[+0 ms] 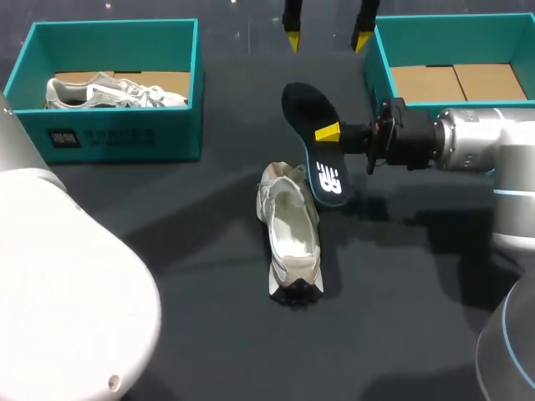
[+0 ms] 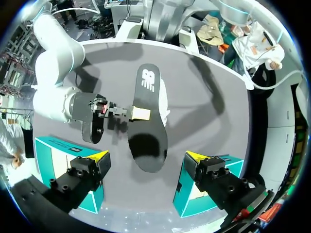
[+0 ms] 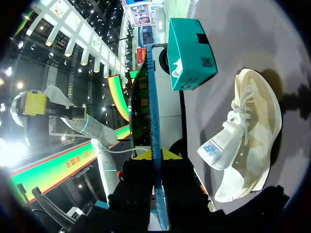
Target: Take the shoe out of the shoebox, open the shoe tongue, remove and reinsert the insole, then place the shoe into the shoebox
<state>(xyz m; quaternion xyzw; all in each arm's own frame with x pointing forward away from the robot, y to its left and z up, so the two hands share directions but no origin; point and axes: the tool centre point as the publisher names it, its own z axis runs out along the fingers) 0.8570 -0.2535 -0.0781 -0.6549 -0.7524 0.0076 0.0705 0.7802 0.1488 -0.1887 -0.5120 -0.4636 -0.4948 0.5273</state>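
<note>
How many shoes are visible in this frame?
2. One shoe lies mid-table, by the insole; a second shoe sits in the left box. The right box's near part is hidden behind the right arm.

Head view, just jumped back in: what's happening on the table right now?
The right gripper is shut on the dark insole, holding it in the air just above the white shoe, so the insole is out. The shoe lies on the table between the two teal shoeboxes. The left gripper is open and empty, hanging over the table's far side between the boxes. The left shoebox holds a second shoe; the right shoebox is empty.
</note>
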